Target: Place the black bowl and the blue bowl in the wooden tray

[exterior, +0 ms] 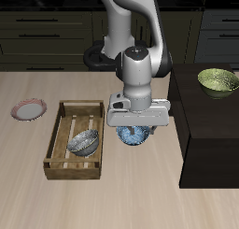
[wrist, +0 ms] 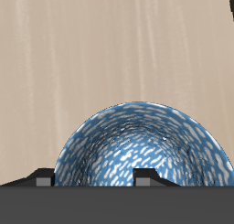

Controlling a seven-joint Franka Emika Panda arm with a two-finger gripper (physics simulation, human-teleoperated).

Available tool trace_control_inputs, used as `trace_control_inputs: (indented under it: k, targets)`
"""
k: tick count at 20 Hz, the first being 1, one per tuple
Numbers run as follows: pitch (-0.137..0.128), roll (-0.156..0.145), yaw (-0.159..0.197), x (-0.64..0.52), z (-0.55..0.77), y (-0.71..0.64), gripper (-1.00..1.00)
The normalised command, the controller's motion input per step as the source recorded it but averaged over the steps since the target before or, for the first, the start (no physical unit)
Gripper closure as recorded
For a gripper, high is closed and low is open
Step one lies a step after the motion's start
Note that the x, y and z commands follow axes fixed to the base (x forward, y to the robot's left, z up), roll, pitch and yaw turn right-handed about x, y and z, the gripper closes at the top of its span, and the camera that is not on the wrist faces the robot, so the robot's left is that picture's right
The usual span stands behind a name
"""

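The black bowl (exterior: pixel 84 143) already sits in the wooden tray (exterior: pixel 58 130); the blue bowl (exterior: pixel 133 135) remains on the table (exterior: pixel 37 200), under the hand (exterior: pixel 135 128), whose grip I cannot tell.

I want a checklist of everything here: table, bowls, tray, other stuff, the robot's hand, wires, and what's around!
Surface: light wooden table.
Job's things: black bowl lies in the wooden tray; blue bowl on the table beside the tray, outside it.
Clutter: pink-rimmed plate; yellow-green bowl on a dark cabinet.
Grippers: gripper right over the blue bowl; grip hidden.
Cables: nothing seen.
Surroundings: dark drawers behind.
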Motion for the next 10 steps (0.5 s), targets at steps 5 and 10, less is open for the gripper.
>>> trace_control_inputs:
  k: [5, 10]
  targets:
    - [-0.007, -0.013, -0.004, -0.01, 0.01, 0.0, 1.0]
    - [0.019, 0.002, -0.013, 0.0, -0.11, 0.02, 1.0]
